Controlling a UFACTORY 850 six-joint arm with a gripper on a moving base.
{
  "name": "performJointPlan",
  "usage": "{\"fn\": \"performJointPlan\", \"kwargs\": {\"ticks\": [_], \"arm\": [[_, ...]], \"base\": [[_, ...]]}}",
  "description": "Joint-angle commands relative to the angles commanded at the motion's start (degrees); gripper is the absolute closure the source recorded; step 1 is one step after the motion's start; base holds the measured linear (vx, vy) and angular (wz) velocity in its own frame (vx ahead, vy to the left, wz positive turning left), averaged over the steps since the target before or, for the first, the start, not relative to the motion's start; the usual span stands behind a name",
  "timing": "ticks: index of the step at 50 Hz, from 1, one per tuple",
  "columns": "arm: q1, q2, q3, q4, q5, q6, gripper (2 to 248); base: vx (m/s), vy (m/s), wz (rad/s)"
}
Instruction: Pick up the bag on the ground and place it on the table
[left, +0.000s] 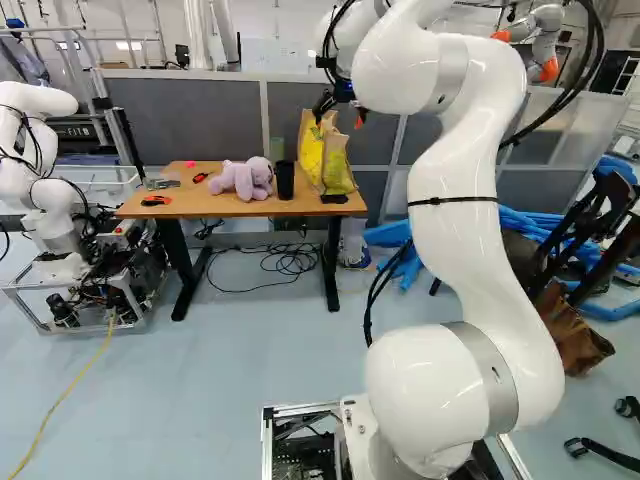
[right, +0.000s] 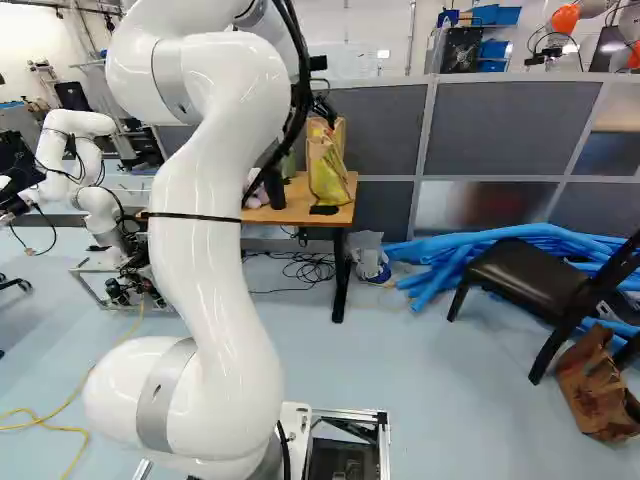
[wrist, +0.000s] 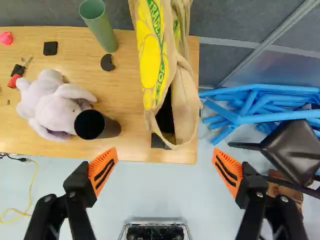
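Arm (left: 470, 200): upper stretch cut off at 12 o'clock in both base views.
Hand (left: 340, 112): small, partly hidden by the arm, near 12 o'clock in the left base view.
Yellow bag (wrist: 155, 55): top cut off, 12 o'clock from the hand; contents too dark to tell.
Black cup (wrist: 90, 125): inside too dark to tell.
Plush toy (wrist: 52, 102): mostly hidden behind the arm in the right base view.
Bench (wrist: 125, 150): cut off toward 10 o'clock from the hand.
Grey item (left: 162, 183): 10 o'clock, left base view; too small to tell.
Brown bag (right: 595, 390): cut off at 4 o'clock, right base view.
Chair (right: 535, 280): cut off at 3 o'clock, same view.
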Motion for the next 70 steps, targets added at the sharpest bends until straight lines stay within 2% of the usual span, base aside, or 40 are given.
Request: {"fn": "performJointPlan", "kwargs": {"ticks": [23,70], "arm": [[0.0,7.4,16.0,0.5,14.6,0.0,3],[-0.1,25.0,53.6,1.5,48.9,0.0,3]], "base": [[0.000,0.000,0.000],[0.000,0.000,0.000]]}}
